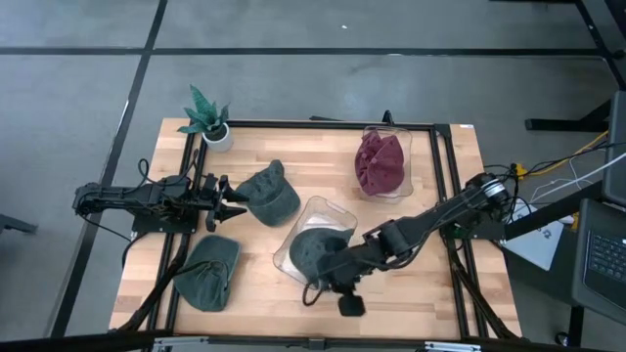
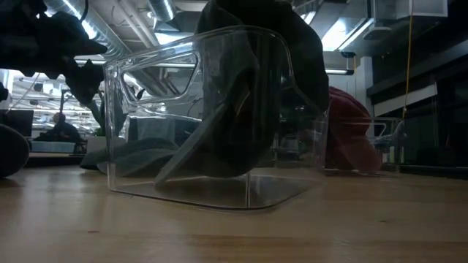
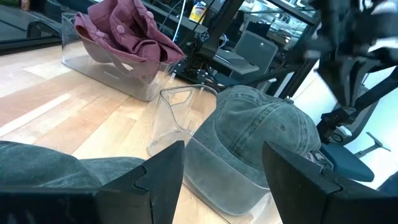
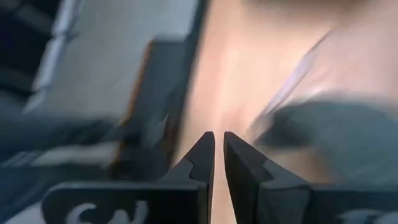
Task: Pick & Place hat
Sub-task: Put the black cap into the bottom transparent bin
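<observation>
Now the right tool hangs with its fingers pressed nearly together on nothing, just off the near rim of the clear bin, whose green hat sits inside, bulging over the lip. Beyond that bin, the left tool stands spread, its tips at the brim of a second green hat lying loose on the tabletop; its long axis runs away from those fingers, so the left arm looks the nearer for that pick. Both hats are soft, faded, crumpled cotton; the bin is rigid, glossy plastic. Farther from the bin, another tub holds a maroon hat.
</observation>
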You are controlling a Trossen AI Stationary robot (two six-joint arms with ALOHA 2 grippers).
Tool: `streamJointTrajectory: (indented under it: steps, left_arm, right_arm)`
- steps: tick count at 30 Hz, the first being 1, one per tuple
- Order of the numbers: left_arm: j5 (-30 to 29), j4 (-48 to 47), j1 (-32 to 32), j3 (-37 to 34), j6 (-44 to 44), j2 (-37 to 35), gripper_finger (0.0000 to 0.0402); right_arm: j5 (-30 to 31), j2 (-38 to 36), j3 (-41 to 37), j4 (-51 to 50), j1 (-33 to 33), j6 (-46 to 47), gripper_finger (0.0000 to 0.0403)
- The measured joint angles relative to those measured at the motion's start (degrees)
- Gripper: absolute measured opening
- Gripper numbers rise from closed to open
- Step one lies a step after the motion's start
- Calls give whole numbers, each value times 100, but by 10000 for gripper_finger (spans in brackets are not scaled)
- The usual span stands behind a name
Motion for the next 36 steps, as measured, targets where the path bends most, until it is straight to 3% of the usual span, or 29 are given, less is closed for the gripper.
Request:
streamJointTrajectory:
  steps: [4,7,13,21,36]
  left_arm:
    - [1,0,1,0,2,0,210]
    - [1,0,1,-2,1,0,210]
    - [1,0,0,-2,1,0,210]
    - [0,0,0,0,2,0,210]
    - [0,0,2,0,2,0,210]
  right_arm:
    - [1530,-3,1,424,-120,-378,36]
    - [2011,161,4,385,-238,-730,36]
    - [1680,339,-371,-201,-288,-691,36]
    - [1033,348,-1365,-3,-290,-540,36]
    - [1041,-885,-958,53,-289,-832,36]
